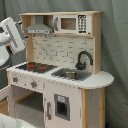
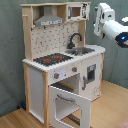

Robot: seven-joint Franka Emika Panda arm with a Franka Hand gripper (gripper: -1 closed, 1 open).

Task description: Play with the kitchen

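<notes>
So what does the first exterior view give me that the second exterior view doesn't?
Only the first exterior view shows the rounded counter end past the sink and the microwave's keypad face-on.

Only the second exterior view shows the oven door swung open and the wooden floor in front.

In both exterior views you get the kitchen: grey hood, stovetop with red burners, black faucet, sink, with the arm off to the side, not touching it.
</notes>
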